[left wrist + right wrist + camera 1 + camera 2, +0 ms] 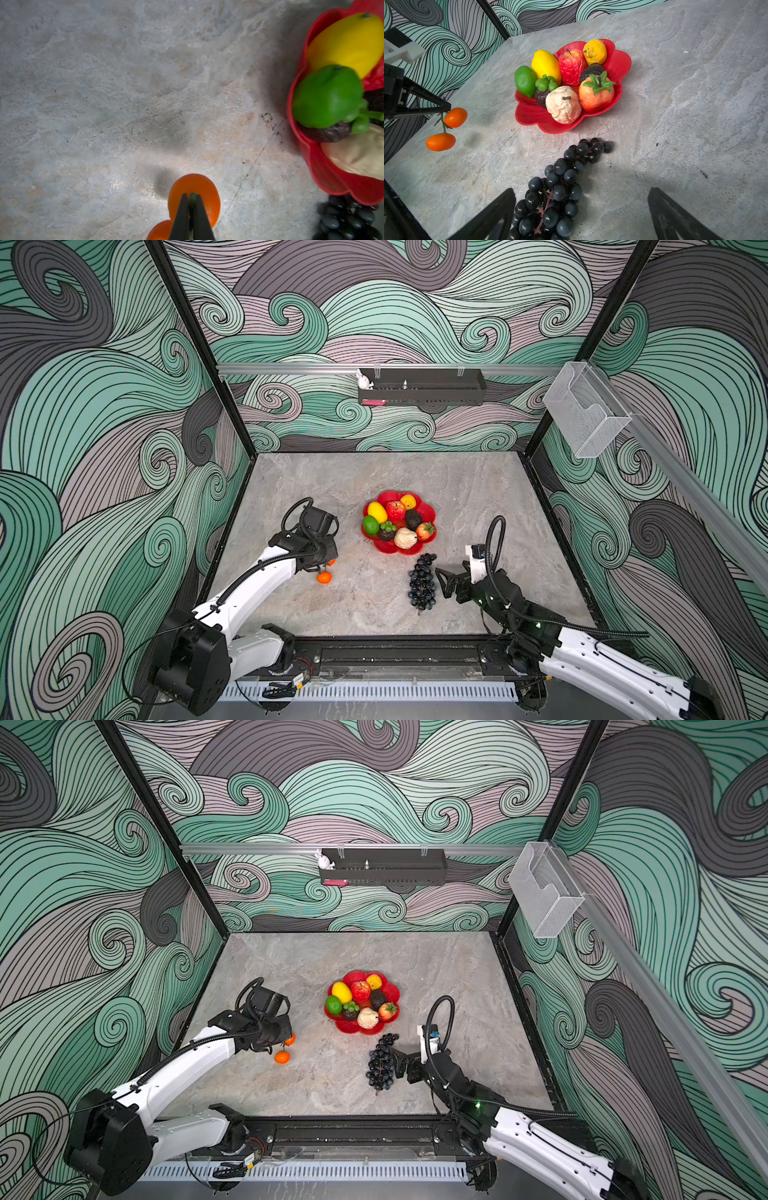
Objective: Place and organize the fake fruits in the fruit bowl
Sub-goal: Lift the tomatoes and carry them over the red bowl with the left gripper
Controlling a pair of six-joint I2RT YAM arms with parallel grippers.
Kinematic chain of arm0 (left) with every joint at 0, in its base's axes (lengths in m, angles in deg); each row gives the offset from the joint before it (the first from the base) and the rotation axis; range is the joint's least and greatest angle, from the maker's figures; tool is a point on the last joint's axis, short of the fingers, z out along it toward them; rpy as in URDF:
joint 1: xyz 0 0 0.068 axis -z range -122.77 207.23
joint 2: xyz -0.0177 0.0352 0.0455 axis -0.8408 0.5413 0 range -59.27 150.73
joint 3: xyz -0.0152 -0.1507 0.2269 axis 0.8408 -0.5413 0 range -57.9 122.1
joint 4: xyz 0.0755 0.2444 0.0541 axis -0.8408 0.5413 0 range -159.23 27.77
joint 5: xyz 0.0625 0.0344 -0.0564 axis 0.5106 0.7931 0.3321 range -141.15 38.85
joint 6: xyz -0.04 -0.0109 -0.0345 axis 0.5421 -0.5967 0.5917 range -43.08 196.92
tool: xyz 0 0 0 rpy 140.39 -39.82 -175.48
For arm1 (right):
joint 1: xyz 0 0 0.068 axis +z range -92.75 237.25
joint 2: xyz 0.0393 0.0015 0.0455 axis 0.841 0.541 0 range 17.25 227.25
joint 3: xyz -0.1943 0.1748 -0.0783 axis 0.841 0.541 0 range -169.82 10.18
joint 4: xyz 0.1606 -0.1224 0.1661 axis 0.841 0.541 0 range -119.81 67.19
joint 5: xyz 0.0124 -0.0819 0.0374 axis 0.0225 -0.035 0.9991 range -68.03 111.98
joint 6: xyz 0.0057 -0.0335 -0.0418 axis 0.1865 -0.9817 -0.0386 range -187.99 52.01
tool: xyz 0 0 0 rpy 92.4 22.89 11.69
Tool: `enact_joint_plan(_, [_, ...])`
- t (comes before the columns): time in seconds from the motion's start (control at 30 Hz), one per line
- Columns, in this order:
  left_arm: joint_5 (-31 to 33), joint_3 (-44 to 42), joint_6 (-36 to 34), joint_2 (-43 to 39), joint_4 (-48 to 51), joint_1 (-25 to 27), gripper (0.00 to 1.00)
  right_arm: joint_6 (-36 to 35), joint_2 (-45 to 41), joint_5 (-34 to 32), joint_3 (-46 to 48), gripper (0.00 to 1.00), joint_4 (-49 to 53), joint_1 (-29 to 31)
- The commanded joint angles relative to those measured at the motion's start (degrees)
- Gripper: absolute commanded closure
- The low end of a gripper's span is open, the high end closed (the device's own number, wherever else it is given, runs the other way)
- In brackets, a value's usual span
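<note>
The red flower-shaped fruit bowl (428, 512) (392, 992) (618, 60) sits mid-table and holds several fake fruits: lemon (377, 512), lime (370, 525), apple (395, 510), a cream lumpy one (405, 538) and others. My left gripper (192, 196) (446, 107) is shut on the green stem joining two oranges (455, 117) (324, 577), which hang above the table left of the bowl. A dark grape bunch (423, 583) (380, 1063) (560, 182) lies on the table in front of the bowl. My right gripper (442, 583) (581, 195) is open and empty, above the table just right of the bunch.
A black wall tray (422, 391) with a small white rabbit figure (364, 381) hangs on the back wall. On the right wall is a silver-grey wire-mesh bin (586, 414). Patterned walls close in the grey stone table (332, 481) on three sides.
</note>
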State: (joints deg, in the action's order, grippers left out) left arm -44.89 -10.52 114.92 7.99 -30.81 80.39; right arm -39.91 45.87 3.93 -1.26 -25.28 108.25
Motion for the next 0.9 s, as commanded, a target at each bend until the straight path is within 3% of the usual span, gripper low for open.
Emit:
enact_joint_plan(0.0, [-3.12, 6.78, -3.49, 1.21, 2.46, 1.11, 1.00, 0.70, -1.25, -2.65, 0.88, 0.00, 1.17, -0.51])
enact_joint_plan(0.57, [-9.93, 46.97, -23.90, 31.85, 3.30, 5.32, 1.00, 0.50, -3.83, -4.63, 1.27, 0.00, 2.76, -1.21])
enact_joint_plan(0.87, [-13.29, 61.76, -35.14, 43.80, 1.45, 5.28, 1.00, 0.54, -4.89, -4.72, 1.59, 0.00, 3.11, -1.69])
